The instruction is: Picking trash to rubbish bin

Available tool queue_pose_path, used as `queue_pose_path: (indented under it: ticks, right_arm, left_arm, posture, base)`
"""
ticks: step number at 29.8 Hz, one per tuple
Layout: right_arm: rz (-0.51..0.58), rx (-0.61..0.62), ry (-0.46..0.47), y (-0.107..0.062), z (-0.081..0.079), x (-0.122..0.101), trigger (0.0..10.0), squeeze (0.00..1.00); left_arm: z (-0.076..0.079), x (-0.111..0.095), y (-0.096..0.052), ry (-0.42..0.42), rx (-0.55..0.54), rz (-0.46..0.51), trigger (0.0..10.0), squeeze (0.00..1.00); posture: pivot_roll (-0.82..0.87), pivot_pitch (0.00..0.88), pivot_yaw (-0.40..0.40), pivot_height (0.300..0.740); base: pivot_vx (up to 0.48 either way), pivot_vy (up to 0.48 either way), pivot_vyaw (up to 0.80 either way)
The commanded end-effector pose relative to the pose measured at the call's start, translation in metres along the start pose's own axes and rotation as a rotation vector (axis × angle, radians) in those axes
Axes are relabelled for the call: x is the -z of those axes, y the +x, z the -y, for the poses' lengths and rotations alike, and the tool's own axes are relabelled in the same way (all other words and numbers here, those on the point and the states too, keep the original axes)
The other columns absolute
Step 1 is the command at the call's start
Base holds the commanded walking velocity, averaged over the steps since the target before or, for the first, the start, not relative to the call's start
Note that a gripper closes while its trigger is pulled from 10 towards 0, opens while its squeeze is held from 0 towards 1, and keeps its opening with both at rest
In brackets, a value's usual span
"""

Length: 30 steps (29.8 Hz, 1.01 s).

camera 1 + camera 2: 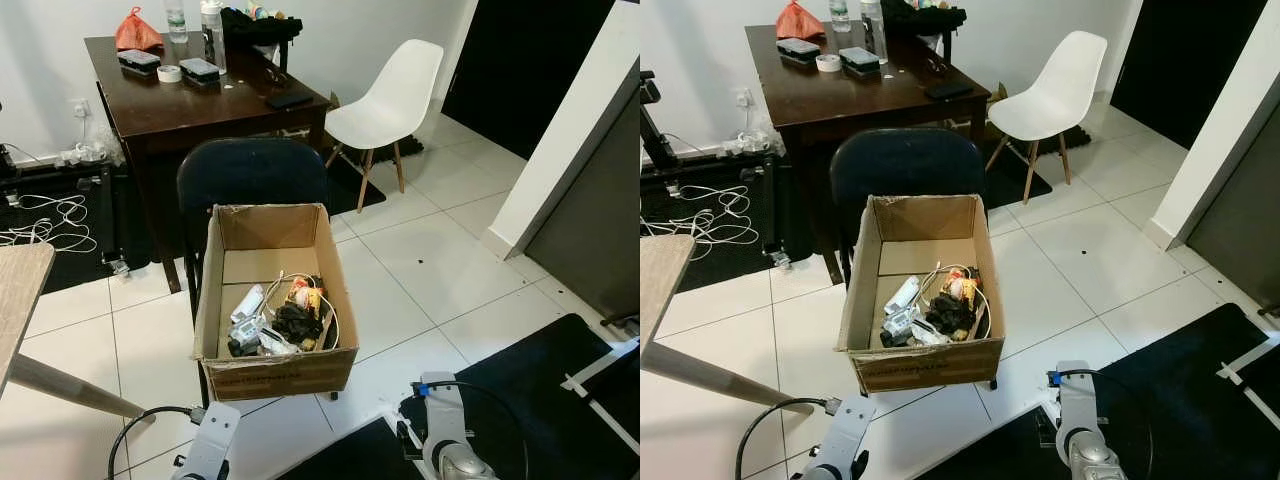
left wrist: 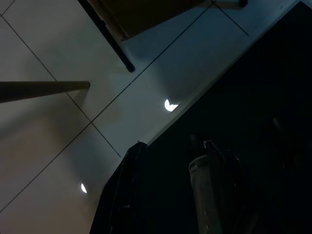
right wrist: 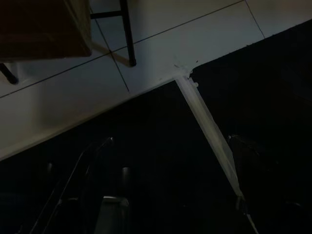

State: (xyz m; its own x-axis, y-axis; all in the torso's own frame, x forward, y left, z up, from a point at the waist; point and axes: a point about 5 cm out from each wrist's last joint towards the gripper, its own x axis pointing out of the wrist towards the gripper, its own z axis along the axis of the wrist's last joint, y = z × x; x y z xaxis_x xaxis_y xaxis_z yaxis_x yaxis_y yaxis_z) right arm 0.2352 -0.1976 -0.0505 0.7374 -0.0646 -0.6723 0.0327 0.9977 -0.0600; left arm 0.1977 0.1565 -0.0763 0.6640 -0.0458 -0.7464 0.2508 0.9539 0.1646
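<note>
- The dark wooden desk (image 1: 200, 100) stands at the back, carrying bottles, a tape roll and a red bag; a white chair (image 1: 385, 100) is beside it, well apart from the work.
- A dark upholstered chair (image 1: 250, 172) stands in front of the robot and carries the cardboard box (image 1: 340, 290), open at the top, which looks to serve as the rubbish bin.
- The trash (image 1: 285, 320) lies heaped in the near half of the box: a dark crumpled lump, a white bottle-like piece, a looped white cable and a coloured wrapper.
- The left gripper (image 2: 165, 195) hangs low over the edge of a black mat, fingers moderately apart and holding nothing.
- The right gripper (image 3: 161, 195) hangs likewise over the mat, fingers spread wide and empty.
- No loose rubbish is visible on the tiles nearby, so the step in hand is probably to search; turning slowly to scan the floor before reaching should serve best.
- Approach any find squarely, minding the chair legs and mat edge.
</note>
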Motion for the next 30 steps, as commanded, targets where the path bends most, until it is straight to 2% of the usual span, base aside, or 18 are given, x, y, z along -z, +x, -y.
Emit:
queue_pose_path:
  ticks: [1, 15, 30]
  right_arm:
    - [-0.033, 0.003, 0.01, -0.0016, 0.0009, 0.008, 10.0, 0.0]
    - [-0.037, -0.006, -0.004, -0.0017, 0.0, 0.0088, 10.0, 0.0]
    - [-0.044, -0.007, -0.013, -0.0021, -0.0018, 0.0109, 10.0, 0.0]
  left_arm:
    - [0.0042, 0.0064, -0.0016, 0.004, 0.014, -0.017, 10.0, 0.0]
    - [0.0016, 0.0049, -0.0012, -0.036, -0.004, -0.012, 10.0, 0.0]
    - [0.0016, 0.0088, -0.0024, -0.036, 0.0, -0.021, 10.0, 0.0]
  posture:
    - [0.06, 0.012, -0.04, 0.74]
    - [0.08, 0.002, -0.042, 0.74]
    - [0.07, 0.016, -0.04, 0.74]
  base:
    - [0.0, 0.0, 0.0]
    - [0.0, 0.0, 0.0]
    - [0.0, 0.0, 0.0]
